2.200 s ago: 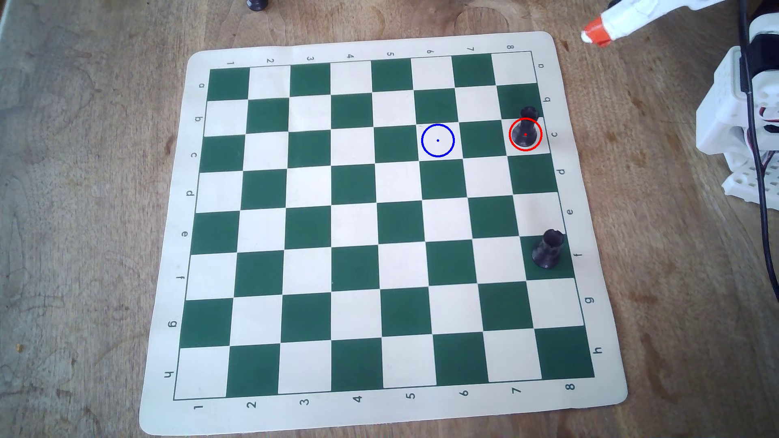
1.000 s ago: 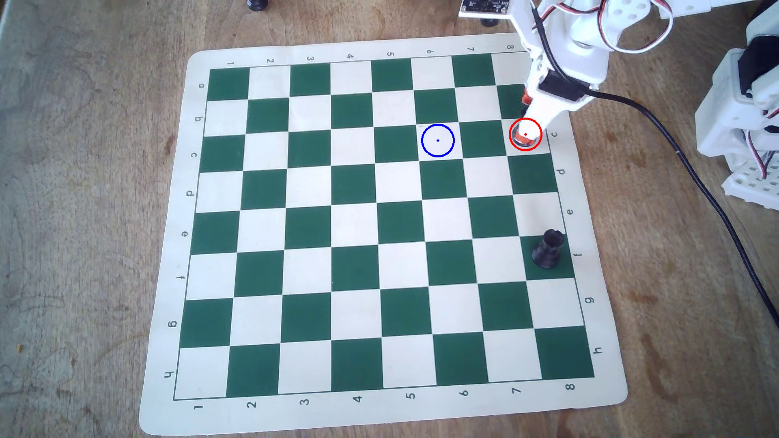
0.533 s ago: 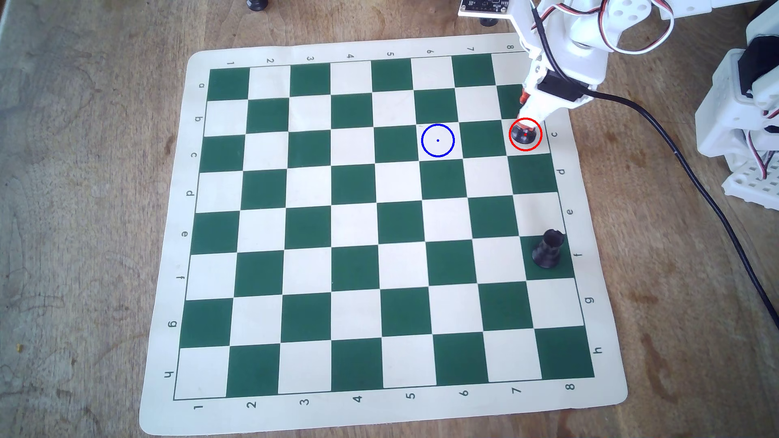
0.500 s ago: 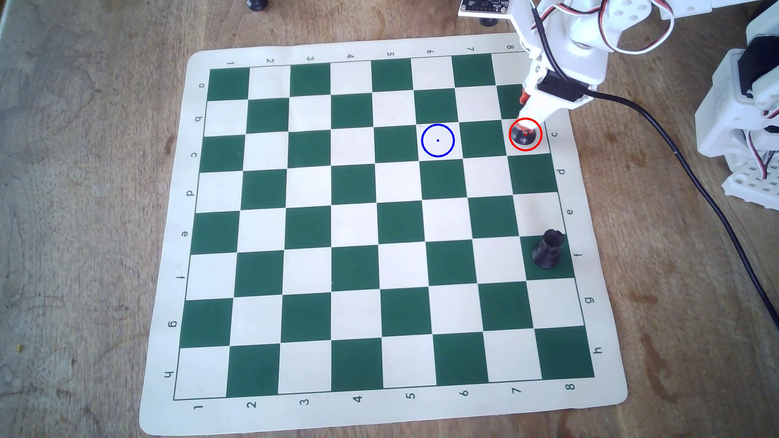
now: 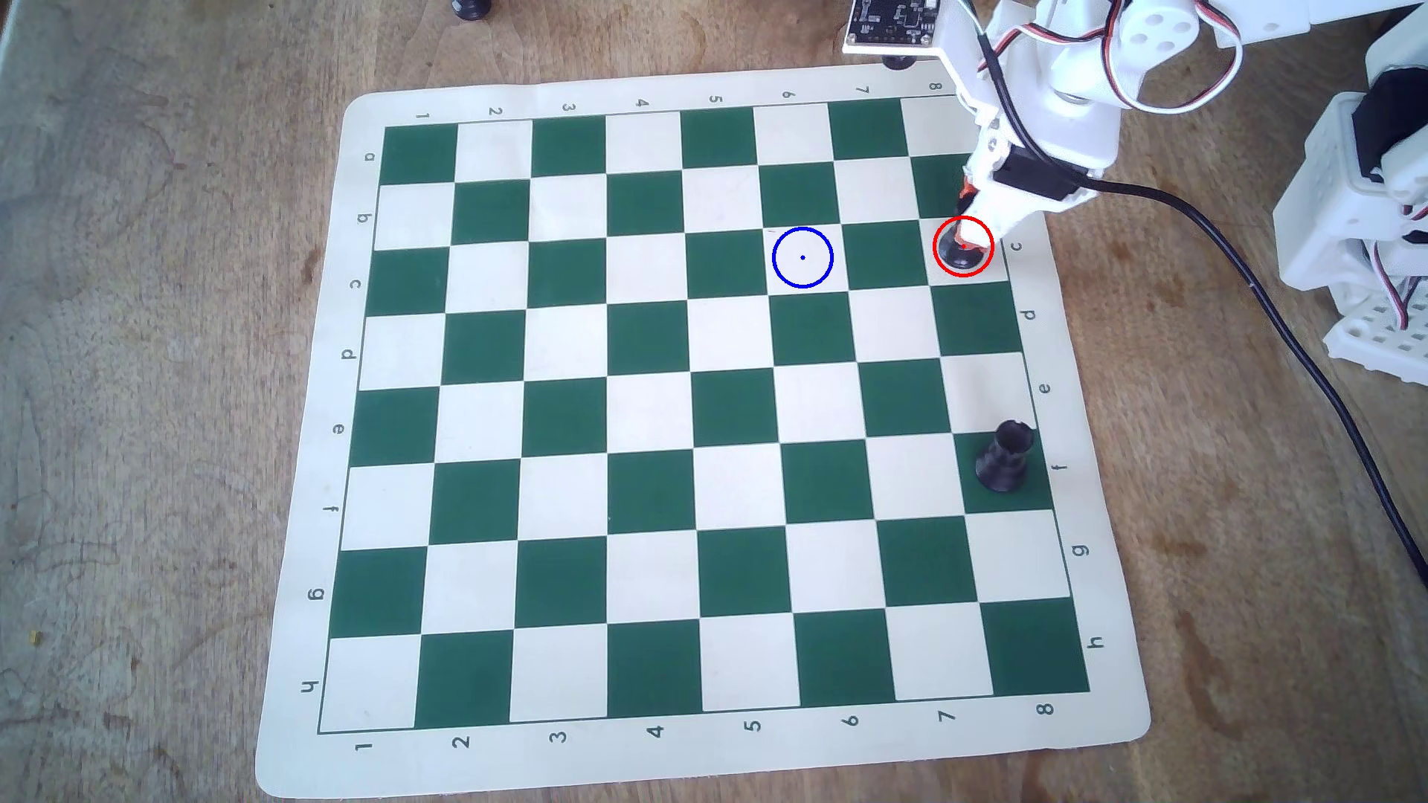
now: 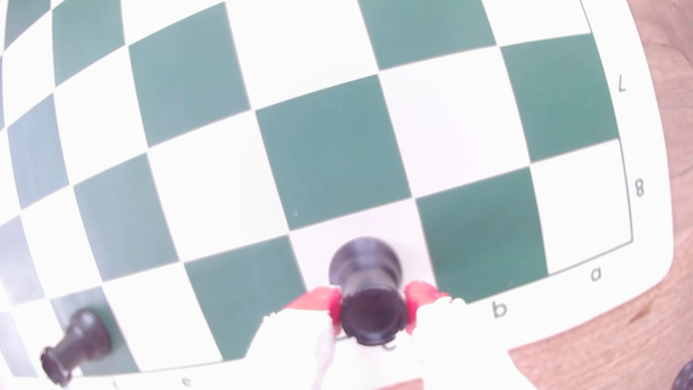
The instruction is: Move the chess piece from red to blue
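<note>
The black chess piece [image 5: 960, 260] stands on a white square at the board's right edge, inside the red circle [image 5: 936, 249]. My gripper [image 5: 966, 232] comes down on it from above. In the wrist view the red-tipped fingers [image 6: 330, 300] press both sides of the piece's [image 6: 369, 270] top, with its base on the square. The gripper [image 6: 373, 313] is shut on it. The blue circle [image 5: 803, 257] lies two squares to the left in the overhead view, with nothing in it.
A second black piece [image 5: 1004, 457] stands on a green square three rows below in the overhead view, and at the wrist view's lower left [image 6: 75, 343]. A black cable [image 5: 1275, 309] runs over the wooden table right of the green-and-white board [image 5: 641, 432]. The arm's white base [image 5: 1368, 232] stands at the right.
</note>
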